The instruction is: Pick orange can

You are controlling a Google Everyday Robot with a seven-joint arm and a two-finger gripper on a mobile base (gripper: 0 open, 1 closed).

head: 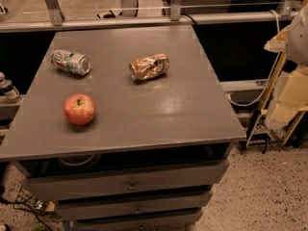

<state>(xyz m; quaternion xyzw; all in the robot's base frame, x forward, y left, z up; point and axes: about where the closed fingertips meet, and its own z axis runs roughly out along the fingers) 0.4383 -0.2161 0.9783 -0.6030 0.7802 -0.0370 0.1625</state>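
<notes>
Camera view: crushed shiny orange-copper can (149,66) lies at 12 o'clock on flat grey worktop (168,114), well apart from every edge; gripper partly in frame.

The jaws are partly in view; right edge cuts a pale shape (300,29)
</notes>
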